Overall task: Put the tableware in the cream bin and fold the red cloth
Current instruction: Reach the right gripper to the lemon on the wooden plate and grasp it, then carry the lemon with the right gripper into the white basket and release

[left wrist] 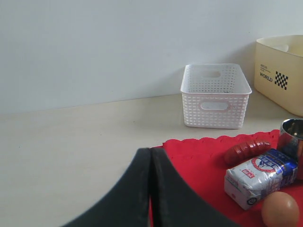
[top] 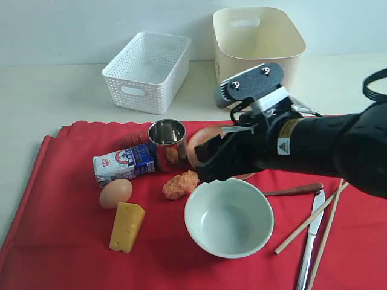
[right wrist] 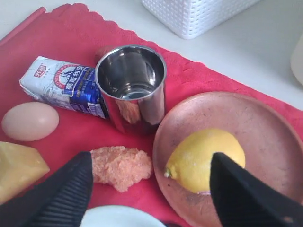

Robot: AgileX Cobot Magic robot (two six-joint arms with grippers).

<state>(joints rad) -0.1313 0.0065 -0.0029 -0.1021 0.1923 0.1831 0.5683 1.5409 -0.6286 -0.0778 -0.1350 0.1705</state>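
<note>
Nearest, the red cloth (top: 60,241) lies spread flat on the tabletop (top: 36,96), its long side running left to right. At its right end the silver knife (top: 309,238) lies lengthwise, near to far. The two chopsticks (top: 290,238) slant beside and across it, far ends close together and near ends splayed apart. Left of them the pale bowl (top: 228,217) sits upright, mouth up, and further left lies a cheese wedge (top: 127,226). Just beyond the bowl's right rim the brown-handled spoon (top: 296,190) lies crosswise, handle end pointing right and the other end hidden at the rim. Next come an egg (top: 115,193), an orange crumbly lump (top: 180,184) and a packet (top: 126,163) lying on its side. The steel cup (right wrist: 131,85) stands upright against the packet, mouth up. Just right of the cup the wooden plate (right wrist: 255,123) lies flat, carrying a lemon (right wrist: 203,158). The right fingers (right wrist: 246,198) hang over the plate, spread wide and grasping nothing. The left fingers (left wrist: 132,189) are pressed together with nothing between them, above the cloth's left edge. Farthest, off the cloth, the white perforated basket (top: 147,71) and the cream bin (top: 257,42) stand upright, the bin on the right.
</note>
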